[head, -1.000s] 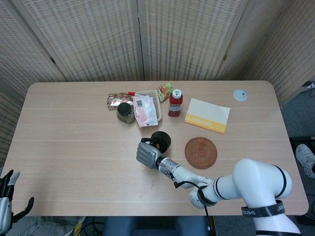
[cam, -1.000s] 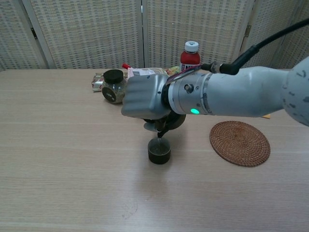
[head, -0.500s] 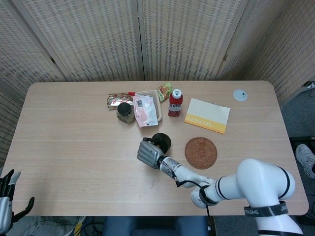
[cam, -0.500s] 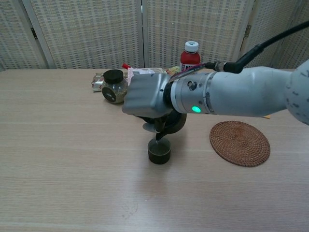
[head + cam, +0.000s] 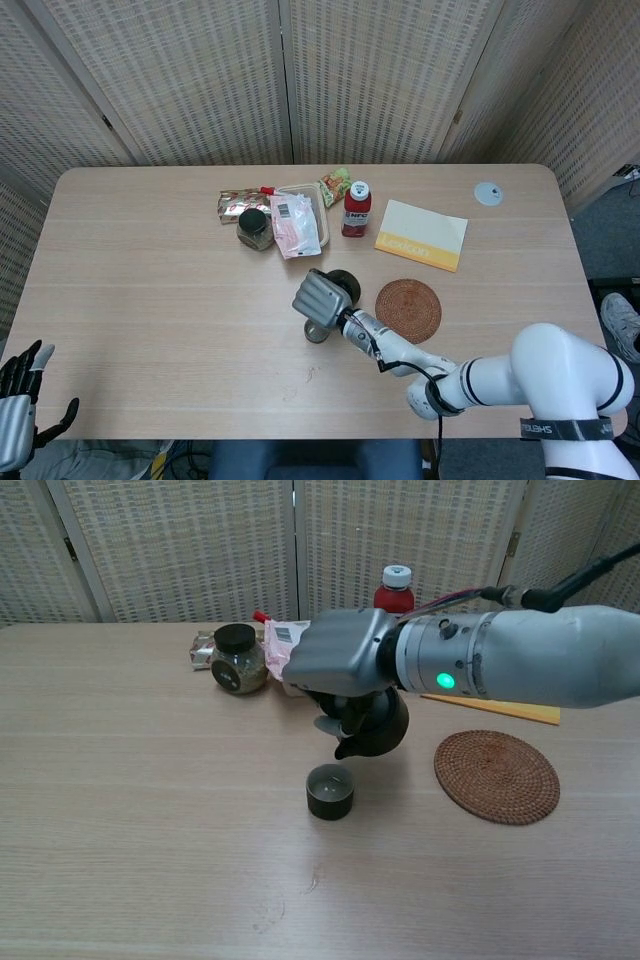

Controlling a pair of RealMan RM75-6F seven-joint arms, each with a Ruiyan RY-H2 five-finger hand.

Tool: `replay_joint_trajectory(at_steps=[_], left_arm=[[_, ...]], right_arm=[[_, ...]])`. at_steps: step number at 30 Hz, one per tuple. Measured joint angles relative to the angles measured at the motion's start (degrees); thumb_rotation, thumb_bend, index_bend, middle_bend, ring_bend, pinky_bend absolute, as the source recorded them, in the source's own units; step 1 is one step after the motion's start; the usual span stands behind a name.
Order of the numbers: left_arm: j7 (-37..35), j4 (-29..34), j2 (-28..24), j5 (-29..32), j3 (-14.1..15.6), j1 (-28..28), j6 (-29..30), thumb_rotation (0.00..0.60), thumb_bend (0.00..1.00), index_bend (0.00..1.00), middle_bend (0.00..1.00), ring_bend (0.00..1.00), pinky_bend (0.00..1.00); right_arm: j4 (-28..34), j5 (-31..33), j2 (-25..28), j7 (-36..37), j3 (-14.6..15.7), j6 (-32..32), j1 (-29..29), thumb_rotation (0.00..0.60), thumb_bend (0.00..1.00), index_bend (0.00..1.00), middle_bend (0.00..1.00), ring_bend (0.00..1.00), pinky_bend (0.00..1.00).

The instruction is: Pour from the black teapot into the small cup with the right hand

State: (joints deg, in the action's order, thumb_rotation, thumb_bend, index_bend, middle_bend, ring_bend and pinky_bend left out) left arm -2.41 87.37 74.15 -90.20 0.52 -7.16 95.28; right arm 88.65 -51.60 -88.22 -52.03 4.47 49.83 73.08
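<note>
The black teapot [image 5: 372,725] sits near the middle of the chest view, gripped from above by the right hand [image 5: 345,660], whose fingers [image 5: 340,706] are clamped around its top. It is a round, glossy black pot with a short spout pointing down and to the left, held off the surface [image 5: 150,830]. The small cup [image 5: 330,791] stands just below and left of the spout, apart from it: a low dark cylinder with a greyish rim, upright on the surface. In the head view the cup [image 5: 316,331] shows at the lower left edge of the hand [image 5: 320,295], with the teapot [image 5: 346,282] peeking out at its upper right.

To the right of the cup lies a round woven coaster [image 5: 497,776]. Behind, toward the upper middle of the frame, stand a dark-lidded jar [image 5: 237,659] and a red bottle [image 5: 394,588] with a white cap.

The left hand [image 5: 22,405] shows at the lower left corner of the head view, off the surface, fingers apart and holding nothing.
</note>
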Motion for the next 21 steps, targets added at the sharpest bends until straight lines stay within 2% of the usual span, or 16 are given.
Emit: replay_joint_trajectory(at_steps=[6,13,21], left_arm=[[1.9,1.9,-0.7,-0.7,0.0,0.9,-0.7,0.600,0.33,0.00,0.00,0.00,0.00],[3.3,3.1,-0.5,-1.3,0.2,2.0,-2.2,0.600,0.33,0.00,0.00,0.00,0.00],[4.0,3.6,-0.2,-1.5,0.5,2.7,-3.0,0.600,0.33,0.00,0.00,0.00,0.00]], right_arm=[[1.2,-1.3,3.3,8.0,-1.4,1.0,-3.7,0.406,0.51,1.00,1.00,0.99,0.56],[3.7,-2.6,9.2,20.8,-3.3,1.3,-9.5,0.405,0.51,1.00,1.00,0.99,0.56],[3.6,-7.0,14.5,29.9,-3.6,1.7,-16.4,0.406,0.50,1.00,1.00,0.99,0.56]])
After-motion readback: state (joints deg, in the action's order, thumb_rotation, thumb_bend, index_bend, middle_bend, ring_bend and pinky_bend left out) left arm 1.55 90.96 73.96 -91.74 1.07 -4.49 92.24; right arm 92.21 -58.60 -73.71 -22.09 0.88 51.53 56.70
